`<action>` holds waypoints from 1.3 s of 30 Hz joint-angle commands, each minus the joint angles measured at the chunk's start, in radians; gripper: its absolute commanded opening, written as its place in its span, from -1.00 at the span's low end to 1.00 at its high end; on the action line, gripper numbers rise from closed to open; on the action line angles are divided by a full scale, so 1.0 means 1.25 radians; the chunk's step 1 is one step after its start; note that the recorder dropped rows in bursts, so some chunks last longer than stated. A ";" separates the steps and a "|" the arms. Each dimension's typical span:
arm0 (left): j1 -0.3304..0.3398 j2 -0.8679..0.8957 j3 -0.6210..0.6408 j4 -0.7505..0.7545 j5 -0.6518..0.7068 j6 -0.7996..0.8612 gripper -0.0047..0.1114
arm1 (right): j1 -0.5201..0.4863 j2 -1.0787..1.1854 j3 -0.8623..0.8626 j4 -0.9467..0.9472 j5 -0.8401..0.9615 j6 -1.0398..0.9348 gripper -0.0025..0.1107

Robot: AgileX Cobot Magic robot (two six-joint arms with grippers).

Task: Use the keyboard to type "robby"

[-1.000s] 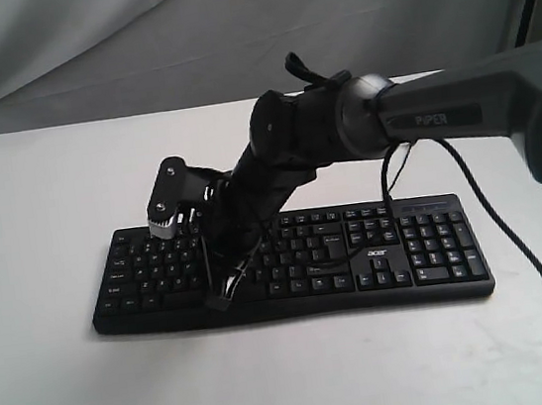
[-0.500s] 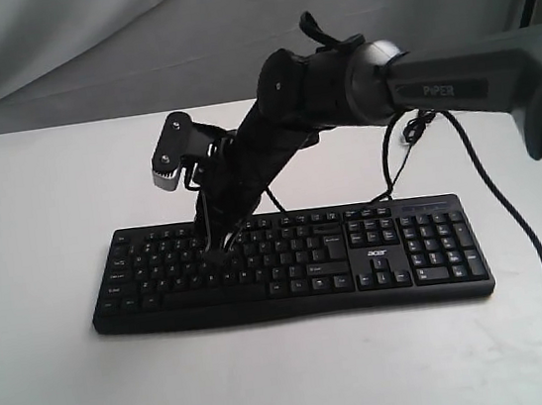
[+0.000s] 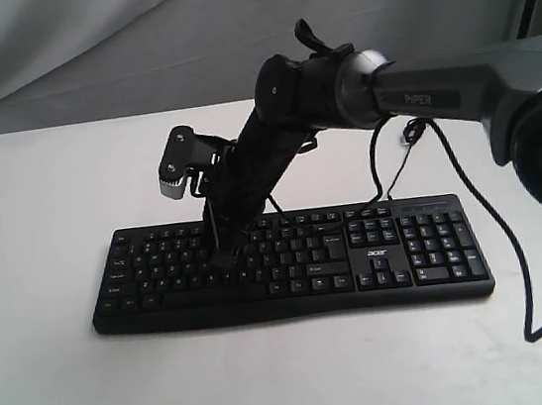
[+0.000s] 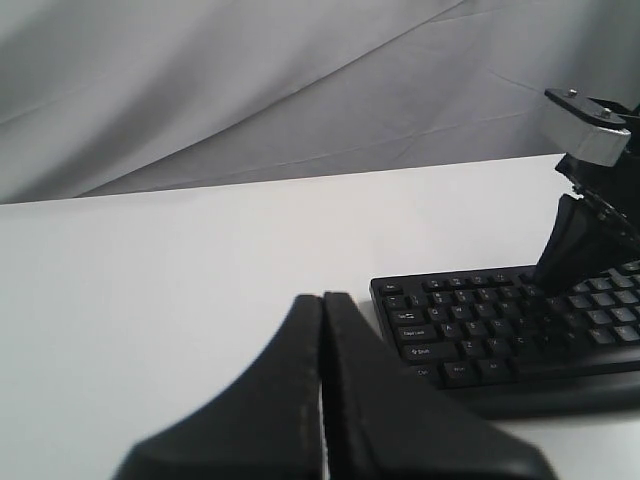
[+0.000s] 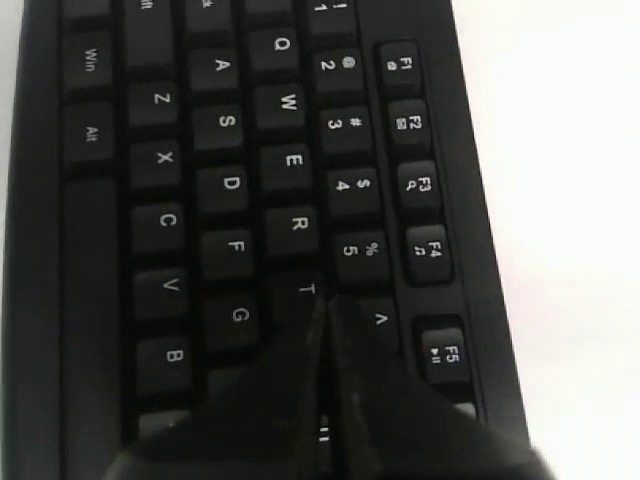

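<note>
The black keyboard [image 3: 407, 245] with white legends lies across the white table [image 3: 30, 194]. My right arm reaches over it from the right. In the right wrist view the right gripper [image 5: 322, 302] is shut, and its joined fingertips rest at the edge of the T key [image 5: 305, 288], between T and the number row. From the exterior view the right gripper [image 3: 224, 258] stands on the upper letter rows, left of the middle. My left gripper [image 4: 322, 297] is shut with nothing in it, above bare table off the keyboard's [image 4: 470, 330] left end.
A thick black cable [image 3: 518, 260] hangs from the right arm and loops onto the table right of the keyboard. A thinner cable [image 3: 386, 162] drops behind the keyboard. Grey cloth [image 3: 81, 48] backs the table.
The right gripper has left the bottom rows near the space bar and moved back to the upper letter rows, then slightly right. The left gripper view gives no earlier frame.
</note>
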 commanded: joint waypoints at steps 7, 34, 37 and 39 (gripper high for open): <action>-0.005 -0.003 0.003 0.004 -0.004 -0.002 -0.92 | -0.004 0.003 -0.005 -0.001 0.014 -0.011 -0.96; -0.005 -0.003 0.003 0.004 -0.004 -0.002 -0.92 | -0.004 -0.056 -0.005 0.006 0.005 -0.014 -0.96; -0.005 -0.003 0.003 0.004 -0.004 -0.002 -0.92 | -0.004 -0.123 -0.005 0.010 0.021 -0.007 -0.96; -0.005 -0.003 0.003 0.004 -0.004 -0.002 -0.92 | -0.004 -0.167 0.001 0.014 0.018 0.016 -0.96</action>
